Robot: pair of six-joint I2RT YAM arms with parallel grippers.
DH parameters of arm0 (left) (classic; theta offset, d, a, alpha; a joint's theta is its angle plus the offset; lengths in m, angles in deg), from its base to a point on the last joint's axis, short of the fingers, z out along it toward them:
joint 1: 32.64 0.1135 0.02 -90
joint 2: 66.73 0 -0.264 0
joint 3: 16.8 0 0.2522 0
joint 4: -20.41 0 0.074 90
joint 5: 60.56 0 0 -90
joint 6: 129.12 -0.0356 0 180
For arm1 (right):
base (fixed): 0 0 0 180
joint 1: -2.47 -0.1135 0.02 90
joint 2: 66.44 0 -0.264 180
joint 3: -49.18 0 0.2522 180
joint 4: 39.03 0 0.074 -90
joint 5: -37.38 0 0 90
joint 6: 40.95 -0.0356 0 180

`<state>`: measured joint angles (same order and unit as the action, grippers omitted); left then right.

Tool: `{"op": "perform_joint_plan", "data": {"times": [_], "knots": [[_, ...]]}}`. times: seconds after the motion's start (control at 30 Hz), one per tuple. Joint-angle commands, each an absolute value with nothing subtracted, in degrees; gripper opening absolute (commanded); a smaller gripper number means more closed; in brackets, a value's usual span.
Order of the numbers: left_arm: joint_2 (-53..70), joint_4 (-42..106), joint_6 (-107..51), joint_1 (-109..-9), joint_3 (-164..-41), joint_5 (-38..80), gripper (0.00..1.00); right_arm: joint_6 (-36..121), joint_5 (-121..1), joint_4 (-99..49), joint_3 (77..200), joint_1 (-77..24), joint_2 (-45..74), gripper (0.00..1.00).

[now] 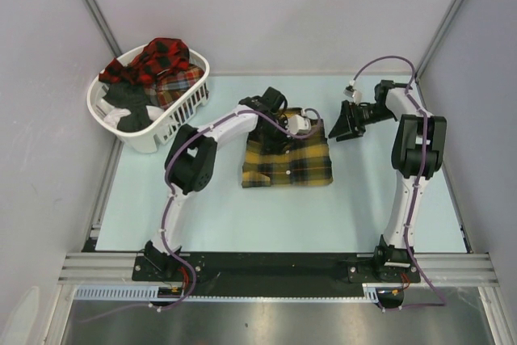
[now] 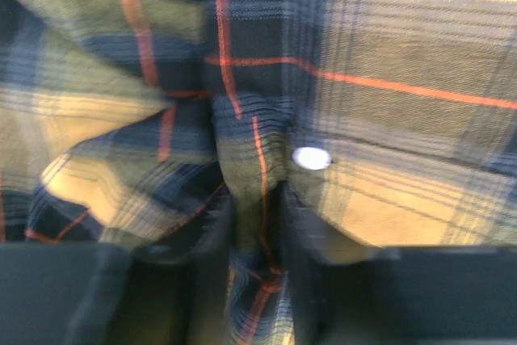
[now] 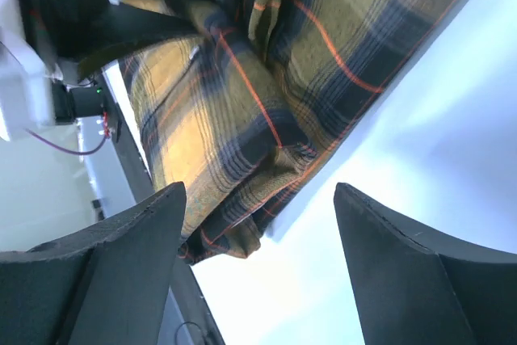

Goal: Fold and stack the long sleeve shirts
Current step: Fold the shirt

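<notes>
shirt (image 1: 287, 159) lies crosswise | left gripper (image 1: 300, 125) on its middle, cloth between fingers, grip unclear | right gripper (image 3: 258, 199) spread, empty, just right of it

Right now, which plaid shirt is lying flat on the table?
The mustard-yellow shirt, folded on the table; the red-and-black shirts are heaped in the white basket far left.

The shirt (image 1: 287, 161) at the centre is mustard yellow with black checks and thin red lines; its button (image 2: 310, 158) is white. The far-left basket (image 1: 139, 140) is white, and the red shirts (image 1: 157, 56) in it are red-and-black plaid. The table (image 1: 202, 212) is pale mint. The left arm (image 1: 234, 123) and right arm (image 1: 402, 199) are white with black joints and purple cables.
</notes>
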<state>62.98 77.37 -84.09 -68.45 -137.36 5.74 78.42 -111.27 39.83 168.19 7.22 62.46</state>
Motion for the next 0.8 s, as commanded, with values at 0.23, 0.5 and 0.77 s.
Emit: {"op": "perform_joint_plan", "data": {"times": [0.23,0.5,0.77], "knots": [[50.4,77.6,-64.8,-59.4,-138.4,-0.5,0.77,74.5,-112.0,35.5,159.0,6.8,53.9,0.8],[27.1,66.4,-50.3,-52.0,-100.3,-12.6,0.85,75.5,-115.2,35.6,141.2,10.0,40.6,0.97],[22.4,46.7,-43.7,-52.1,-79.6,-14.0,0.87,75.9,-109.3,19.5,123.7,7.5,32.5,0.99]]}}
